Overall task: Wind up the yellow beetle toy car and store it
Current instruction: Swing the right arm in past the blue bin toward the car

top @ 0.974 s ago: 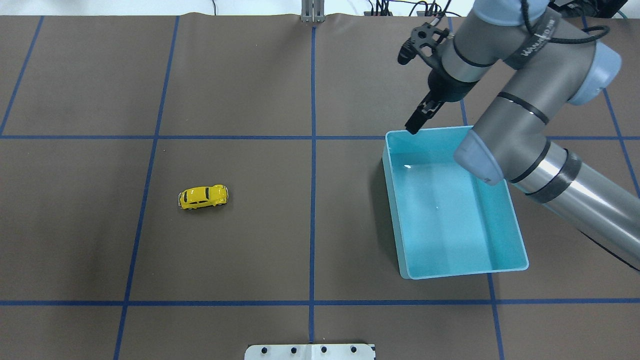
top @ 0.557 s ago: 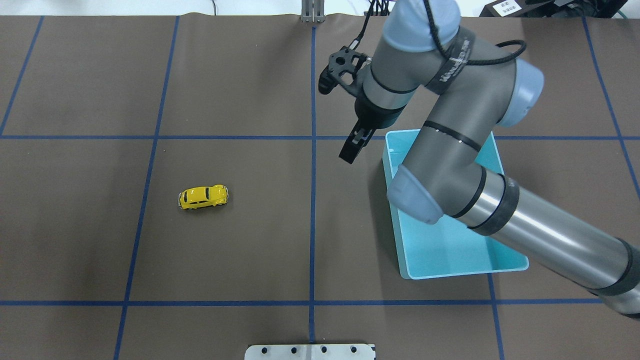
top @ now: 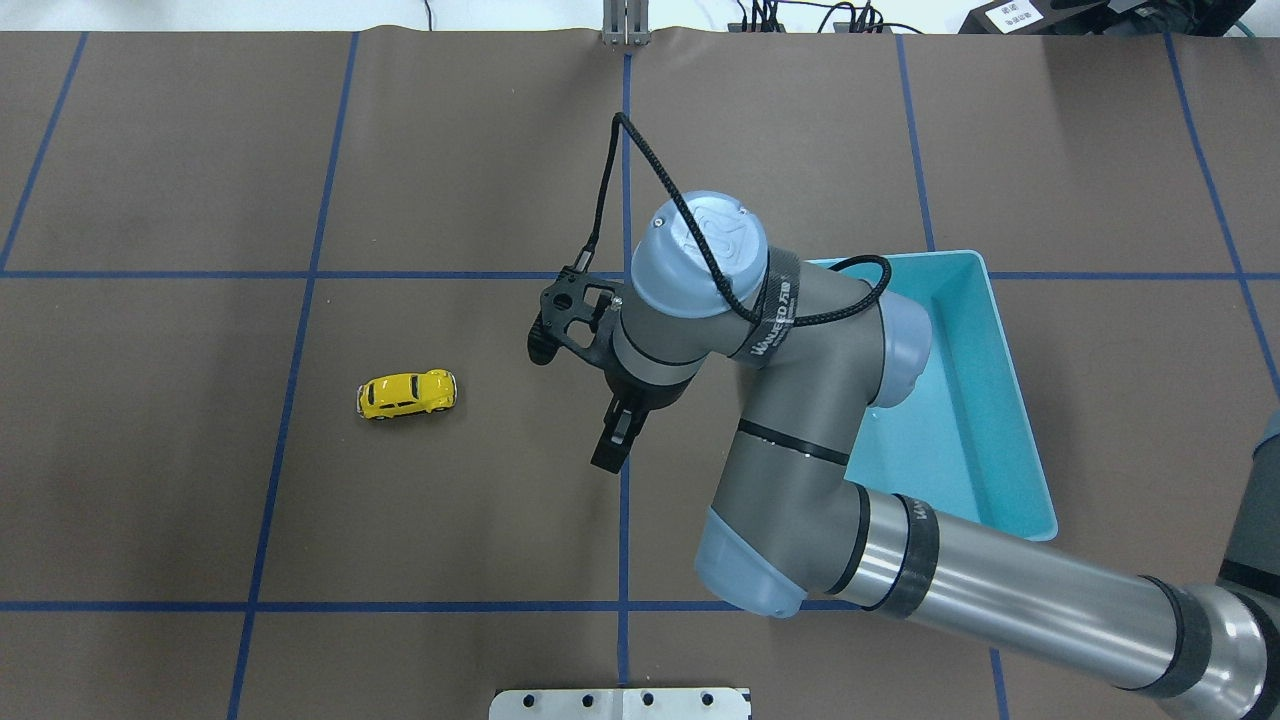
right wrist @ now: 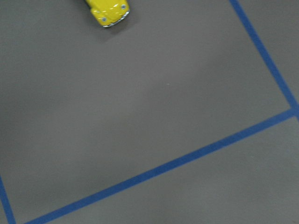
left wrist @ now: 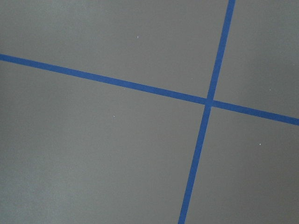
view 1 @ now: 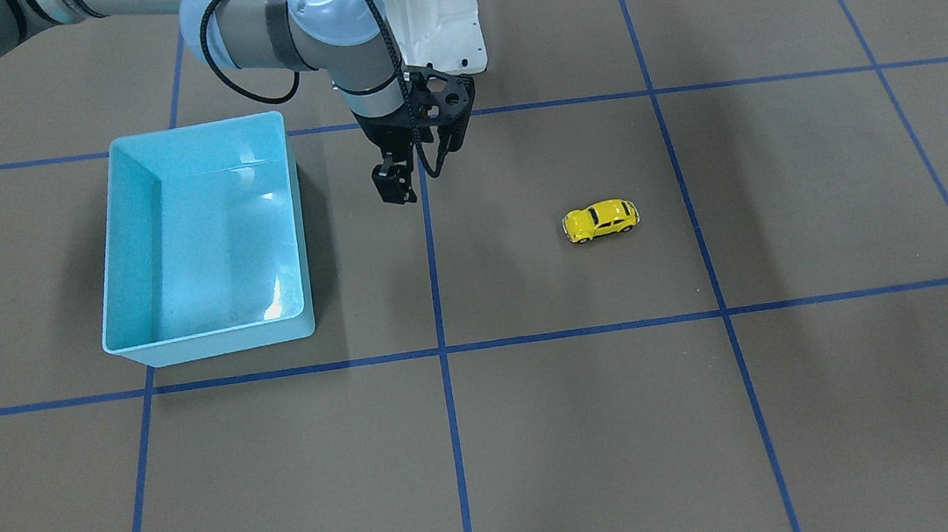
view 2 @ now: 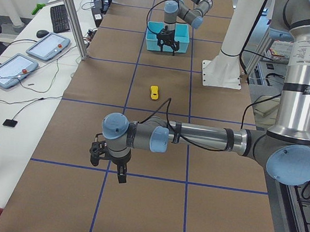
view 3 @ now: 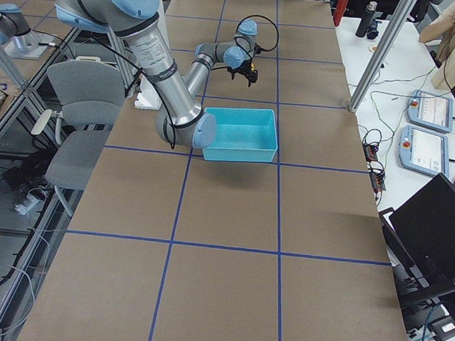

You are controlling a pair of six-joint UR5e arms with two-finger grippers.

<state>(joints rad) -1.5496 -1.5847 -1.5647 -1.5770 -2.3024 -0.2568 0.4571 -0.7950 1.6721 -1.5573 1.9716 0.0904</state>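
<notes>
Right gripper [top: 607, 463] is held well apart from yellow beetle toy car [top: 407, 394], between it and light blue bin [top: 1008, 420]; claw state cannot be told

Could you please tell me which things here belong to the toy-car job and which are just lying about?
Belonging to the job: small glossy yellow beetle toy car; light blue rectangular plastic bin; black two-finger right tool.
Just lying about: black computer keyboard; grey padded office chair; grey flat control tablet.
</notes>
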